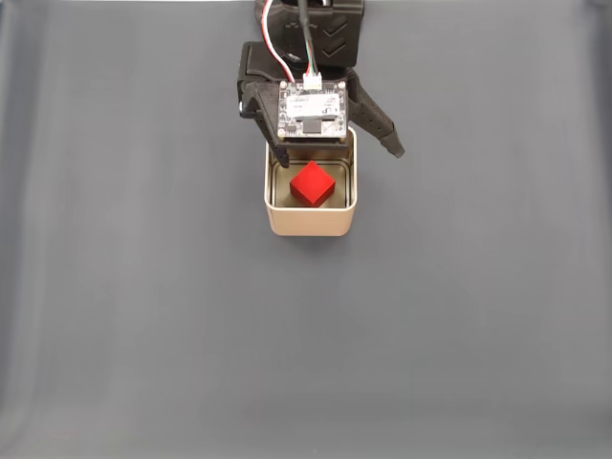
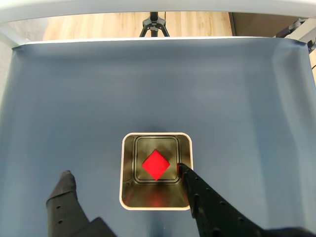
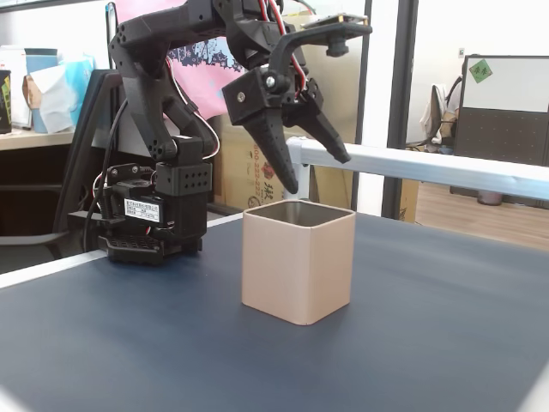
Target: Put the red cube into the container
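The red cube [image 1: 313, 184] lies on the floor of the container [image 1: 311, 222], a cream-beige square tin with a shiny inside. In the wrist view the red cube [image 2: 156, 164] sits corner-on in the middle of the container [image 2: 129, 192]. My gripper [image 1: 339, 155] hangs open just above the tin's back rim, holding nothing. Its two black fingers spread wider than the tin, and one fingertip reaches over the rim in the wrist view, where the gripper [image 2: 124, 170] enters from below. From the side, the gripper [image 3: 317, 174] hovers clear above the container [image 3: 298, 270], whose walls hide the cube.
A dark blue-grey mat [image 1: 143, 316] covers the table around the tin. The arm's base [image 3: 159, 215] stands behind the tin at the mat's edge. A white rail [image 3: 429, 167] runs along the far side. A tripod [image 2: 154, 22] stands beyond the mat.
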